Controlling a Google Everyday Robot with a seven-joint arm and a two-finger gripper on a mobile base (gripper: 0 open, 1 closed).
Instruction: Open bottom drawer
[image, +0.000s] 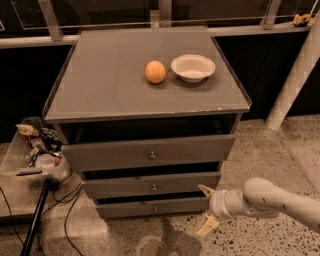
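Pincer (206, 209) open, low, just right of bottom drawer (125, 208), lowest of 3 fronts. Next: slide left, centre jaws around knob (155, 209), close firmly, pull straight outward.

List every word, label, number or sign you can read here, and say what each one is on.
No text can be read in this view.
Drawer fronts, including the bottom drawer: plain grey, no label.
White bowl and orange round object: no print.
Gripper, jaws apart, low by the bottom drawer's right end: no marking.
Clutter in the bin on the left: any print is too blurred to read.
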